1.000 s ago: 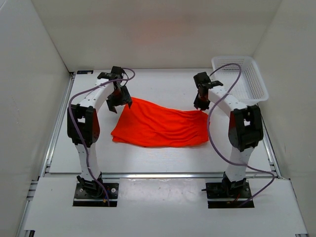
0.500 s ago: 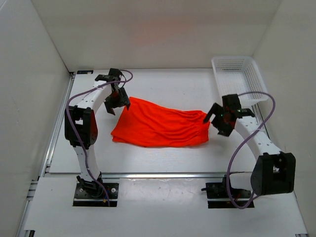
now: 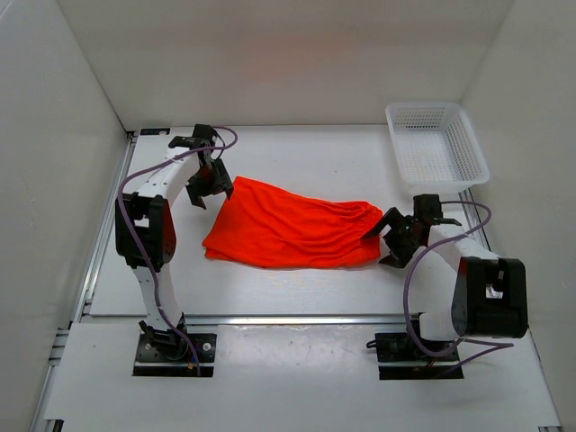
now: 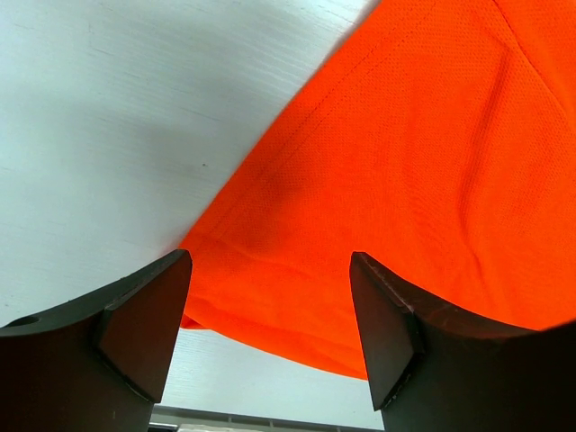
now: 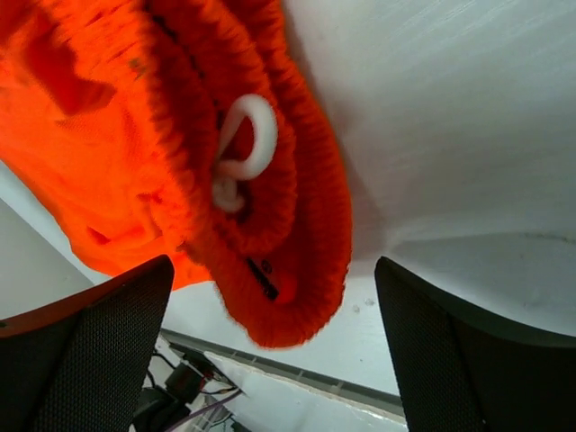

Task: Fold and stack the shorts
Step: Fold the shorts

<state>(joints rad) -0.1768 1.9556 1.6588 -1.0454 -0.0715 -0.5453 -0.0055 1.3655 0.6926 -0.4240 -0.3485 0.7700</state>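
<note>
The orange-red shorts (image 3: 292,227) lie spread flat in the middle of the table, waistband to the right. My left gripper (image 3: 209,185) hovers at their far left corner, open; in the left wrist view the cloth (image 4: 405,162) shows between the fingers (image 4: 135,333), and the gripper (image 4: 270,261) pinches nothing. My right gripper (image 3: 389,237) sits low at the right edge, open. In the right wrist view it (image 5: 274,263) frames the bunched waistband (image 5: 306,234) and the white drawstring loop (image 5: 245,144), touching neither.
A white mesh basket (image 3: 468,155) stands at the far right corner, beyond the right arm. White walls enclose the table on three sides. A metal rail (image 3: 288,318) runs along the near edge in front of the arm bases.
The right gripper let go of the shorts' far right corner, opened wide and swung down and nearer, to the right edge. The left gripper drifted slightly left, still open.
</note>
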